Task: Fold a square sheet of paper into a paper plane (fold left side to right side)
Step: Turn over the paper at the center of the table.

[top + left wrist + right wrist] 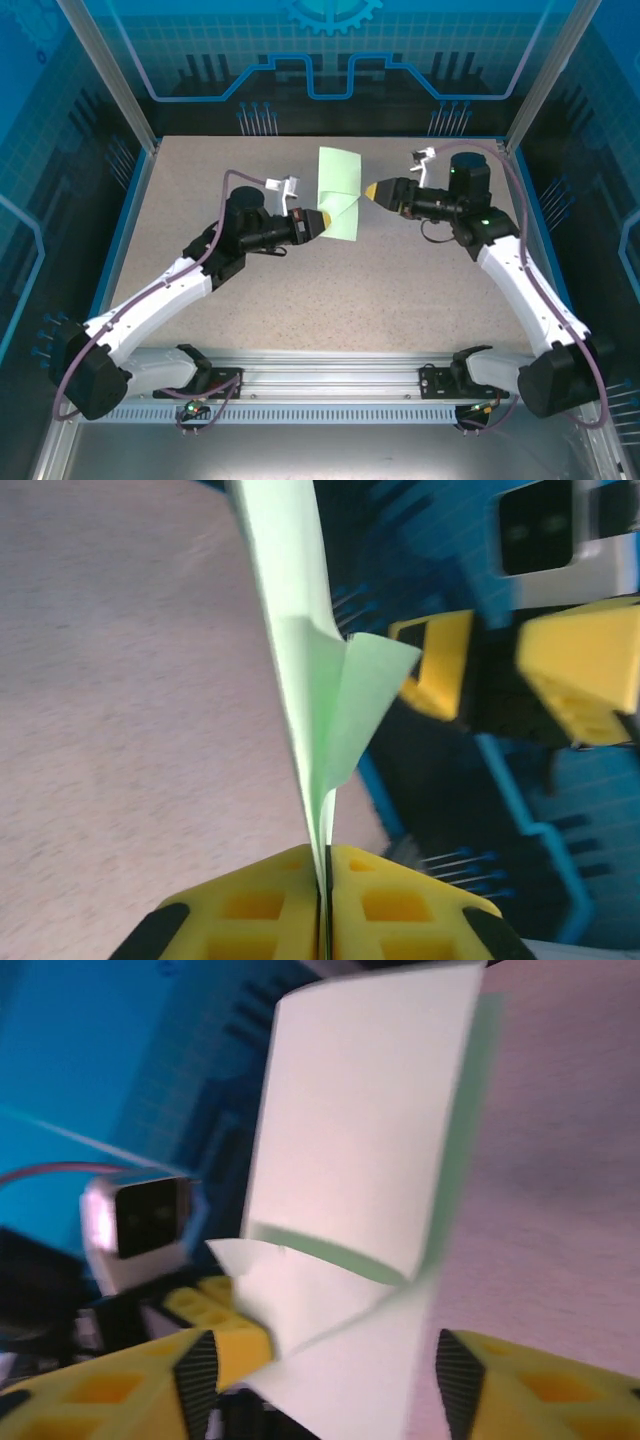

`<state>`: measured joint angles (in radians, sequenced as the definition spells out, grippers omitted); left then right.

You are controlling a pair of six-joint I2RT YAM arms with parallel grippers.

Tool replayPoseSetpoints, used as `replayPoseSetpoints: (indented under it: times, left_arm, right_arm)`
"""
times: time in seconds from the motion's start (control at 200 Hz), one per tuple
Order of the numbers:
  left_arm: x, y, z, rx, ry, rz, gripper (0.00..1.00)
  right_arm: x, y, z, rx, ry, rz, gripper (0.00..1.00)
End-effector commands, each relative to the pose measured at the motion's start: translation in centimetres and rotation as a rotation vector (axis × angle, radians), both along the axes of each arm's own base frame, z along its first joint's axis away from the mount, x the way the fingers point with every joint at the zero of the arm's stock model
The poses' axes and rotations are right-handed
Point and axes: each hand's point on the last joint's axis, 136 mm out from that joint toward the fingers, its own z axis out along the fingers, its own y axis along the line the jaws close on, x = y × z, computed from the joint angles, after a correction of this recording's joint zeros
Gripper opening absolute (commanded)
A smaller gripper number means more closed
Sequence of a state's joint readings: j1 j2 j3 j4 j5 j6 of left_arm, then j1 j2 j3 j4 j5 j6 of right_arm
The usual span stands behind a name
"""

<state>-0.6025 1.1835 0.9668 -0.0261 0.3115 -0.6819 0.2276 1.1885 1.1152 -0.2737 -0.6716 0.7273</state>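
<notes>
Left tool (320,224) is clamping the near corner of the thin, pale mint-green square sheet of paper (338,190). In the left wrist view its yellow fingers (400,910) are pressing together with the paper's edge pinched in the seam. The sheet is hanging over the middle of the speckled beige worktop (400,300), between the two tools. It is partly folded, one flap curling out toward the right arm. It is not touching the worktop. Right tool (372,190) is hovering just beside the sheet's right edge, its yellow fingers (100,1390) standing apart and gripping nothing, the paper hanging before the gap.
</notes>
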Motion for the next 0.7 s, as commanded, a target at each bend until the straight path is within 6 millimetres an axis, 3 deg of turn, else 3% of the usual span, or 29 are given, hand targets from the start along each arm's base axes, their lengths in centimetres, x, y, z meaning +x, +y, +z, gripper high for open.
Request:
replayPoseSetpoints:
  times: [0.0, 0.135, 0.33, 0.545, 0.695]
  left_arm:
    - [-0.3, 3.2, -2.2, 0.358, -0.052, 0.138, 0.07]
    - [-0.4, 5.4, -4.6, 0.693, -0.045, 0.257, 0.0]
    - [-0.5, 7.5, -7.4, 1.257, -0.008, 0.38, 0.0]
    - [-0.5, 5.8, -9.5, 1.64, 0.039, 0.43, 0.0]
    - [-0.1, 3.8, -13.8, 1.753, 0.115, 0.37, 0.0]
  right_arm:
    - [-1.1, -6.8, -5.7, -0.384, 0.114, -0.206, 0.7]
    - [-1.9, -12.3, -8.9, -0.525, 0.192, -0.361, 0.75]
    - [-3.0, -16.0, -11.6, -0.587, 0.247, -0.484, 0.76]
    - [-3.9, -18.1, -13.2, -0.614, 0.293, -0.545, 0.77]
    - [-4.3, -18.8, -13.3, -0.606, 0.296, -0.571, 0.77]
